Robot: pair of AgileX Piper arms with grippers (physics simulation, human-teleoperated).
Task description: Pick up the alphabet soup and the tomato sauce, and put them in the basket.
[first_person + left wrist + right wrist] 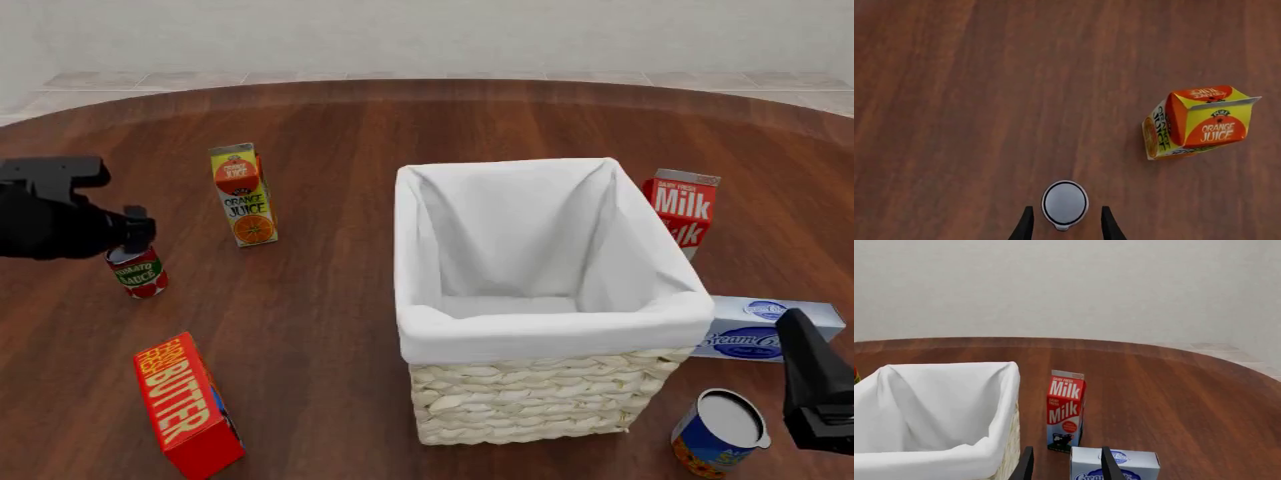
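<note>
Nearest the front camera, the alphabet soup stands upright on the tabletop, just beside the basket's near right corner, with the right gripper close on its far side from the basket. In the right wrist view that gripper's fingers stand apart with nothing between them, looking over the cream cheese box and the milk carton beyond it rather than at the soup.

Well to the basket's left, the tomato sauce stands upright. The left gripper is over it: in the left wrist view the can's top lies between the two spread fingertips, which flank it without clearly touching. So the left gripper is open and holds nothing yet.

The step in hand looks like the approach to the tomato sauce, with neither can in the basket. The next move calls for a little more descent so the fingers reach the can's sides, then closing squarely, lifting, and carrying it over the basket's rim. The orange juice carton, between the sauce and the basket but farther back, and the butter box nearer the camera should be left clear of that path.
</note>
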